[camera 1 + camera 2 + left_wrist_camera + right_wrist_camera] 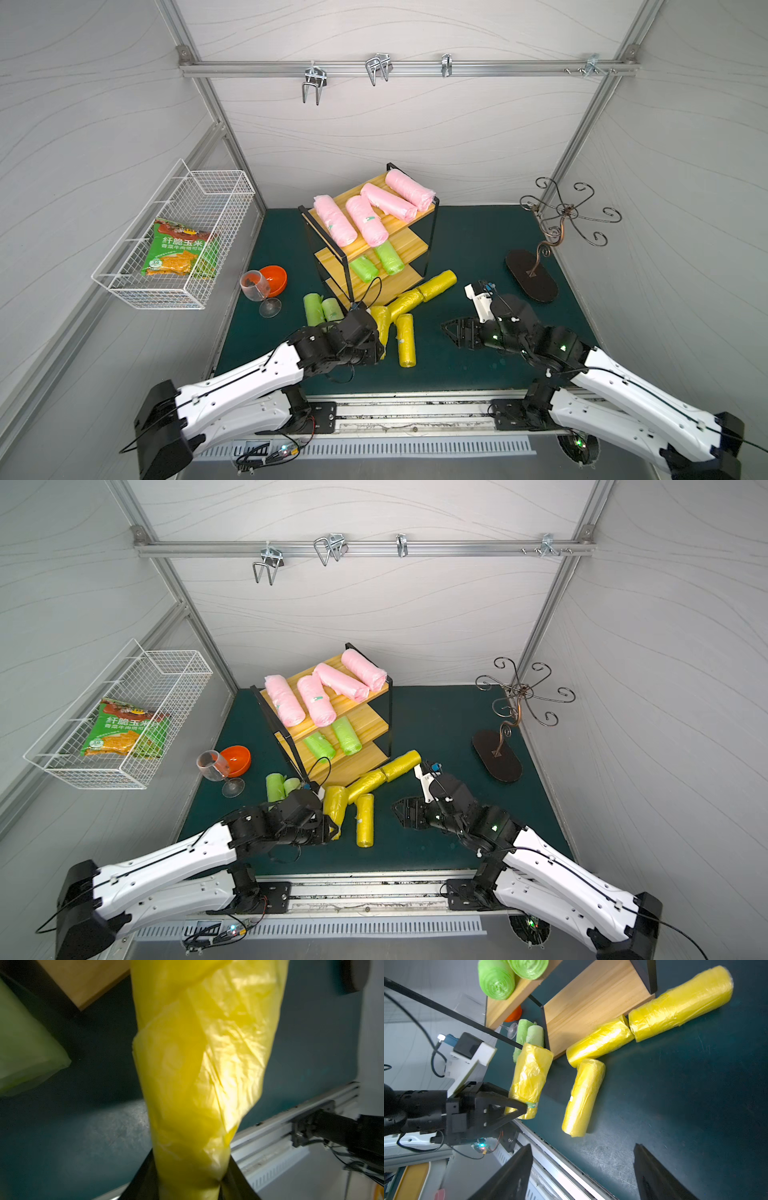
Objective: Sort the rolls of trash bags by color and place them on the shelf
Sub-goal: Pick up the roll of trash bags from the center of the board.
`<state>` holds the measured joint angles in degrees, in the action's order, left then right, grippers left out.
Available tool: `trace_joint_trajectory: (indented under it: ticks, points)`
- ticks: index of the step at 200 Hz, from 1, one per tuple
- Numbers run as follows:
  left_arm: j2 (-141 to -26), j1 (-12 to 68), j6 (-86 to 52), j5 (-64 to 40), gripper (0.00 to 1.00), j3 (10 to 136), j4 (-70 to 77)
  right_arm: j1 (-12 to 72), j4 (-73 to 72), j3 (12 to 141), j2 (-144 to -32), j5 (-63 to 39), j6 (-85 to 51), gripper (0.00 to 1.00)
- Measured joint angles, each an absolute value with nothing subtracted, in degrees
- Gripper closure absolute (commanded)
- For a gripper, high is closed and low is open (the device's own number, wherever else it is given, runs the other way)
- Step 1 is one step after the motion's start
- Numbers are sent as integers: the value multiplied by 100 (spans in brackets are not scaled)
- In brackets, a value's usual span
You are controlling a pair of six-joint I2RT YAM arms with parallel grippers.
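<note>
The shelf (409, 245) stands at mid-table, with several pink rolls (365, 220) on its top board and two green rolls (376, 262) on the middle board. My left gripper (380, 340) is shut on one end of a yellow roll (381, 322), which fills the left wrist view (199, 1064). That roll's far end reaches the shelf's front corner. Three more yellow rolls (406, 340) lie on the green mat in front of the shelf. Two green rolls (322, 309) lie left of the held one. My right gripper (451, 328) hangs open and empty over bare mat (583, 1145).
A white wire basket (124, 286) holding a snack packet (180, 249) hangs on the left wall. A wine glass (259, 286) and an orange bowl (274, 280) stand left of the shelf. A curly metal hook stand (536, 270) stands at the right.
</note>
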<state>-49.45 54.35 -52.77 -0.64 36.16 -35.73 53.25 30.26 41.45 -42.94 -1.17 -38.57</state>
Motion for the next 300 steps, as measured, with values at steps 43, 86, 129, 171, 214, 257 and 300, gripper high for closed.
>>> trace_joint_trajectory:
  ticks: [43,86,129,171,214,257,300]
  points:
    - [-3601,5483,-5505,-91,100,3321,-3330,5325,2416,4425,-4418,-1164,-3907,4]
    - [-2877,5494,-5575,-368,100,3011,-2648,5330,1219,4333,-4672,-2110,-4272,1]
    - [-2845,5684,-5575,-766,100,2899,-1883,5336,276,4265,-5325,-2637,-4528,3]
    - [-2915,6023,-5509,-926,100,2899,-1387,5505,-233,4250,-5870,-2812,-4657,3]
    - [-3035,6200,-5411,-1028,100,2899,-1116,5614,-493,4276,-6252,-2882,-4685,10]
    - [-3048,6237,-5343,-1057,100,2899,-1072,5629,-733,4348,-6320,-3015,-4718,67]
    - [-2967,6246,-5251,-1031,100,2904,-1050,5645,-543,4445,-6215,-3059,-4595,35]
